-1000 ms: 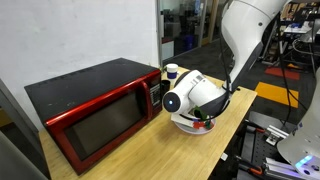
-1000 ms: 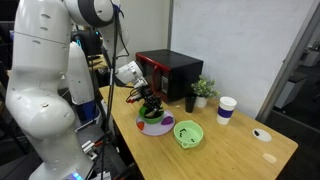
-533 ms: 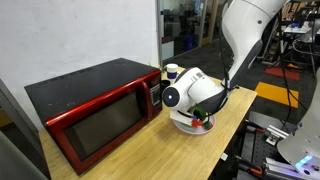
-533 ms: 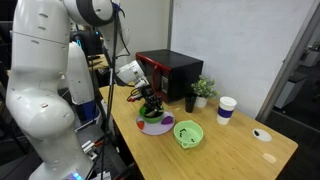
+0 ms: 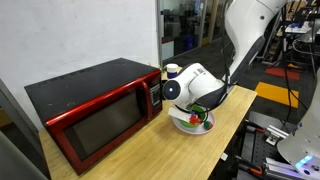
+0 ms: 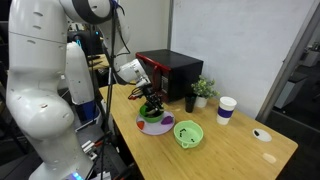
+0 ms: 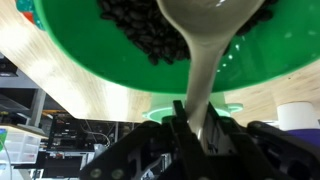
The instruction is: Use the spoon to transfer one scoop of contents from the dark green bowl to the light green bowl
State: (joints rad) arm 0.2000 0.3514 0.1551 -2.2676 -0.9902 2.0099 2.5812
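In the wrist view the dark green bowl [image 7: 105,80] fills the top, with dark bean-like contents [image 7: 135,30] inside. The pale wooden spoon [image 7: 202,70] has its head down among the contents. My gripper [image 7: 200,128] is shut on the spoon's handle. In an exterior view the gripper [image 6: 152,104] hangs over the dark green bowl [image 6: 152,126], and the small light green bowl [image 6: 187,133] sits right beside it. In an exterior view the wrist hides most of the dark bowl [image 5: 190,125].
A red and black microwave [image 5: 95,110] stands behind the bowls and shows in both exterior views [image 6: 170,72]. A white cup with a blue band [image 5: 172,71], a black cup [image 6: 190,102] and a small plant [image 6: 204,90] stand nearby. The table edge [image 6: 130,140] is close to the bowls.
The wrist has tilted a little above the dark green bowl. The bowls have not moved.
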